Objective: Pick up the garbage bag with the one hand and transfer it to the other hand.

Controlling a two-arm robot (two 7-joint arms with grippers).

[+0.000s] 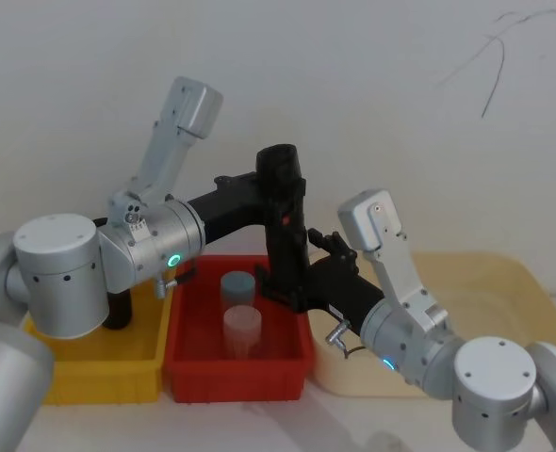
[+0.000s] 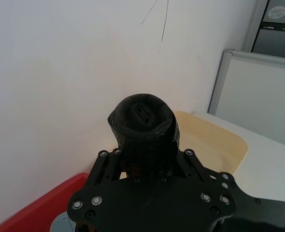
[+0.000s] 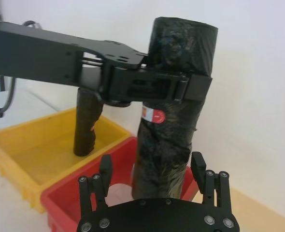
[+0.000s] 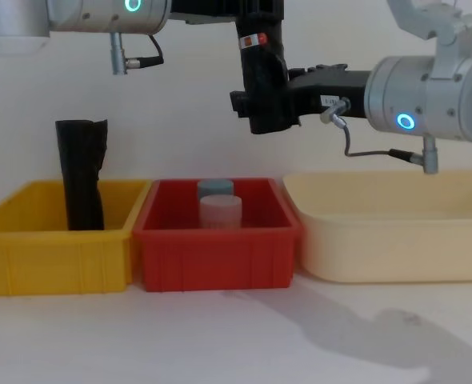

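Closest to the head cam is the left arm's big silver joint [image 1: 59, 273], low at the side. Past it, the left gripper [image 1: 283, 198], with the teal-green ring on its wrist, has its fingers clamped on the upper part of the garbage bag [image 1: 286, 240]. The bag stands upright in the air over the red bin [image 1: 240, 367]. The right gripper [image 1: 292, 282], blue ring, sits at the roll's lower end. Two cups [image 1: 240, 311] stand in the red bin, and a second black roll [image 1: 118, 306] is in the yellow bin [image 1: 99, 377].

Left wrist cam: looking at the bag's top end, with the left fingers [image 2: 106, 162] pressed on both sides.

Right wrist cam: the right fingers [image 3: 105, 170] are apart, straddling the bag's bottom with a gap on one side, so not gripping. The red-and-white label [image 3: 153, 115] sits just under the left clamp.

Chest cam: the bag hangs well above the bins, with the right gripper level with its lower half. A cream tray [image 4: 388, 256] sits beside the red bin on the surface [image 4: 220, 344].
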